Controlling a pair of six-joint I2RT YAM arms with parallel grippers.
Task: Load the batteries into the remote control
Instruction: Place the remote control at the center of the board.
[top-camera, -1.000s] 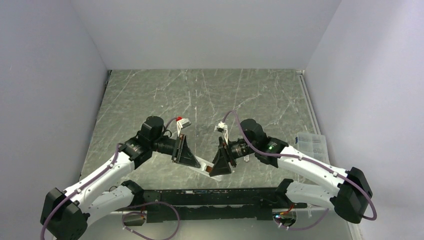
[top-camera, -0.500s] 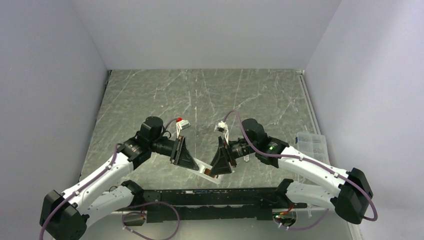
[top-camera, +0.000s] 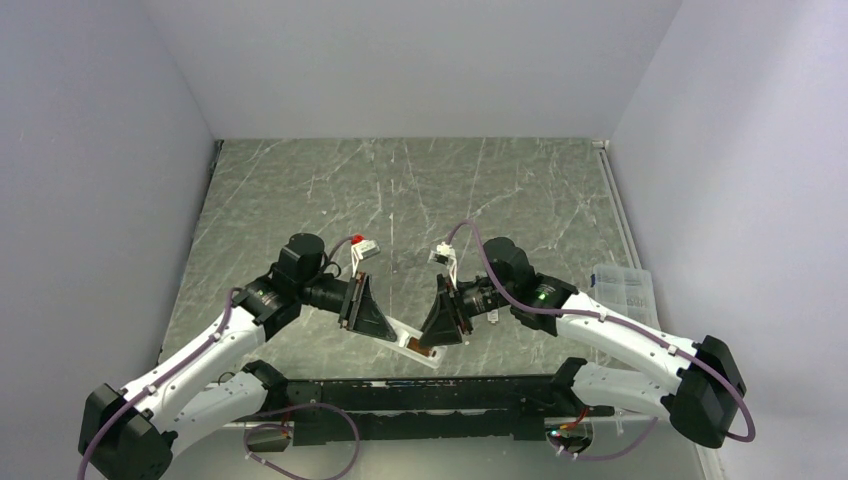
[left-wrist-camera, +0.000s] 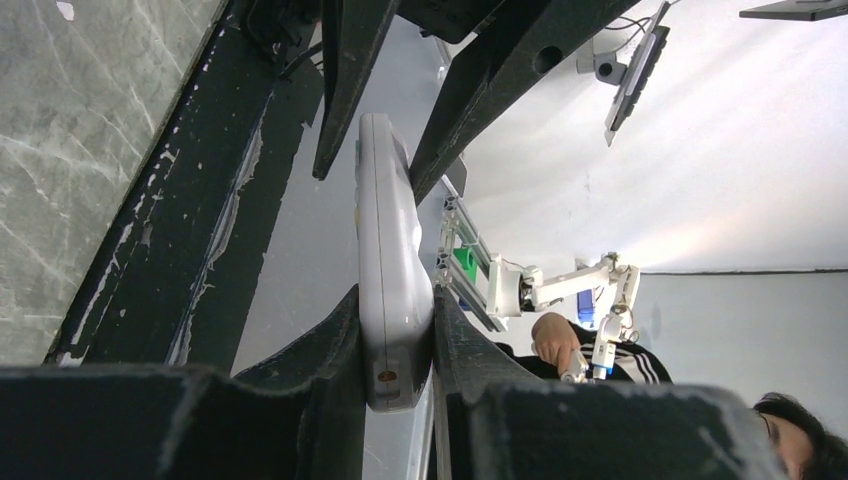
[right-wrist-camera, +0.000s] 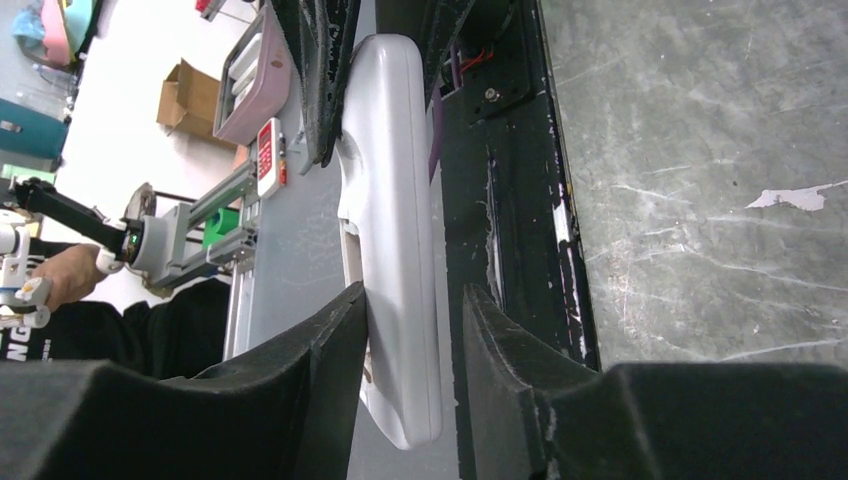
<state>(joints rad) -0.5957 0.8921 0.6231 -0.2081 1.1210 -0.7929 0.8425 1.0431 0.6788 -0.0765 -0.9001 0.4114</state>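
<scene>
Plainly, the remote control is clenched at one end by the left fingers, which press on both of its long sides. From there the white bar runs straight away from those fingers to the right fingers, which straddle its other end.

In the right wrist view, one right finger lies against the remote control, while a narrow gap shows between the bar and the other finger. These fingers are therefore set around it but not clamped on it.

From above, the remote control bridges the space between the left fingers and the right fingers. A brownish recess shows just beside the right fingers. The two sets of fingers point at each other, tip to tip along the bar.

A black rail lies just on the near side of both sets of fingers. The grey veined surface stretches out beyond them. A clear plastic box sits well apart from the right fingers, out on their far right.
</scene>
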